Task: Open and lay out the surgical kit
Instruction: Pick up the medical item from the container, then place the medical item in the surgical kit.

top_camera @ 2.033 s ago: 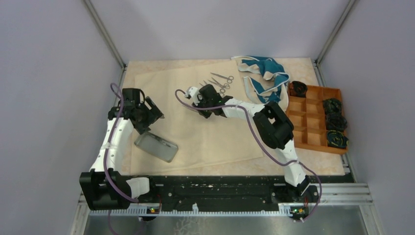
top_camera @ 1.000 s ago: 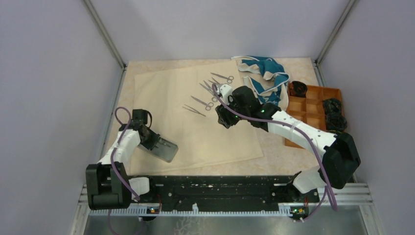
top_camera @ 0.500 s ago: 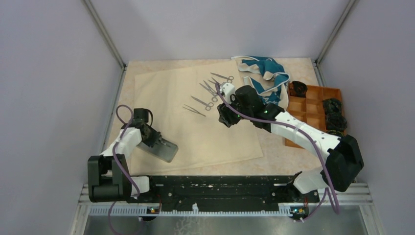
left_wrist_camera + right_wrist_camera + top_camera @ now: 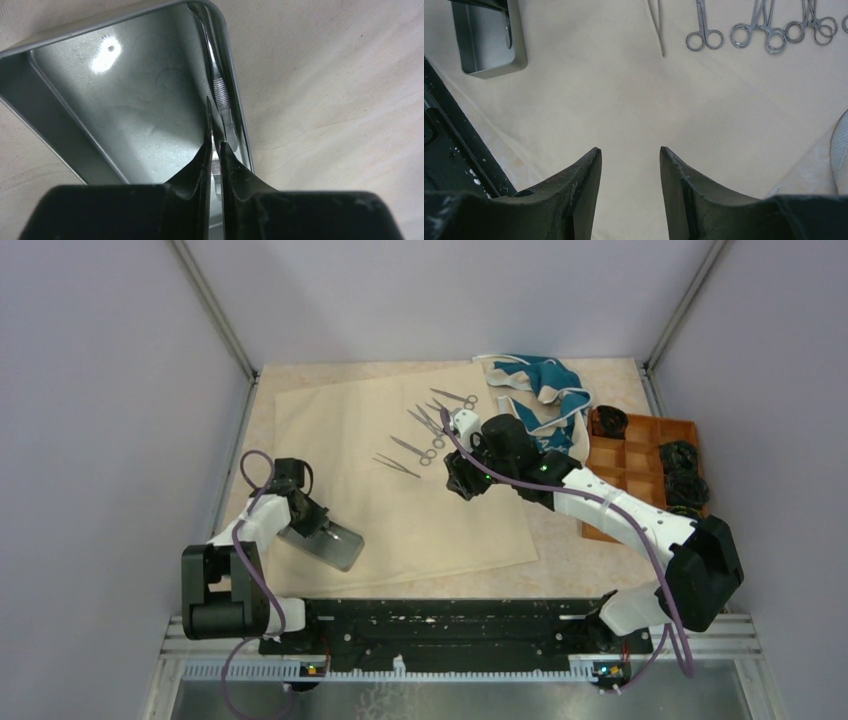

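Observation:
The beige cloth wrap (image 4: 350,430) lies spread flat. On its near left corner sits the steel tray (image 4: 330,545), seen from inside by the left wrist camera (image 4: 125,100). My left gripper (image 4: 315,523) reaches into it. Its jaws (image 4: 215,145) are shut on thin silver tweezers (image 4: 220,95) lying along the tray's right wall. Several ring-handled scissors and forceps (image 4: 428,422) and a second pair of tweezers (image 4: 396,466) lie in a row on the far cloth; their rings (image 4: 759,32) show in the right wrist view. My right gripper (image 4: 462,480) hangs open over bare cloth (image 4: 630,149).
Teal-and-white fabric (image 4: 540,385) is bunched at the back right. Beside it stands an orange-brown compartment tray (image 4: 640,490) holding black items. The black base rail (image 4: 450,625) runs along the near edge and shows at the right wrist view's lower left (image 4: 449,145).
The left jaws have closed on the tweezers inside the tray, and the left arm has moved down. The right arm swung away from the instruments two seconds ago and has held still since.

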`<state>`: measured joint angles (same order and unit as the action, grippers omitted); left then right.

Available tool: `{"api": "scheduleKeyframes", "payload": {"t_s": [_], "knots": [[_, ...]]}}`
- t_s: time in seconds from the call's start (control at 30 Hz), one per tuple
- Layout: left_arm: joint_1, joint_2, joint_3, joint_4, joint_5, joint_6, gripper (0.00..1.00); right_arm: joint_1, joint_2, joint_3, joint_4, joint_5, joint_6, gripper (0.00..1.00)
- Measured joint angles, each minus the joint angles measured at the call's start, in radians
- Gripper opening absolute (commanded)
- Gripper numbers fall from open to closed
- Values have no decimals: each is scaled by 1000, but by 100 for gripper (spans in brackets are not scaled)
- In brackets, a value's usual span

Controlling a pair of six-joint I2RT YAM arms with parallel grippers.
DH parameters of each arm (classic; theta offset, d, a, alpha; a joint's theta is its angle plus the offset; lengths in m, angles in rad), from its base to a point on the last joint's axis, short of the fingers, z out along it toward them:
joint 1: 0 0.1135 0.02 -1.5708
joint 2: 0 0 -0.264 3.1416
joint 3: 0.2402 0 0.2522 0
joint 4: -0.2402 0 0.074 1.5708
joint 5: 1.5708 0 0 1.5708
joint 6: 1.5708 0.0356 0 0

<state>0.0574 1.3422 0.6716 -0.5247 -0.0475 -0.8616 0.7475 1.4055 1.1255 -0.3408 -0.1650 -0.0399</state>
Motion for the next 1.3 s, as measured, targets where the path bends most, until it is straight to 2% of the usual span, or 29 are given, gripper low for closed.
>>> {"api": "scheduleKeyframes", "payload": {"t_s": [0.2,0.3,0.43,0.53,0.7,0.87,1.07,1.17,1.3], "knots": [[0,-31,3,-73,1,23,4,0,0,0,-2,-16,3,47],[0,-92,19,-149,6,27,0,0,0,0,0,-32,18,48],[0,-236,41,-208,82,23,0,0,15,0,20,-103,68,50],[0,-381,24,-166,216,-2,0,0,47,0,66,-188,133,56],[-11,-566,-72,32,391,-105,0,1,117,2,175,-287,267,63],[-25,-562,-87,153,472,-136,0,25,228,44,209,-320,341,63],[-34,-550,-87,209,486,-143,0,100,320,120,231,-317,362,59],[-34,-533,-87,222,488,-154,0,141,360,175,221,-293,344,55],[-37,-509,-87,225,486,-159,0,182,405,245,216,-257,314,45]]}}
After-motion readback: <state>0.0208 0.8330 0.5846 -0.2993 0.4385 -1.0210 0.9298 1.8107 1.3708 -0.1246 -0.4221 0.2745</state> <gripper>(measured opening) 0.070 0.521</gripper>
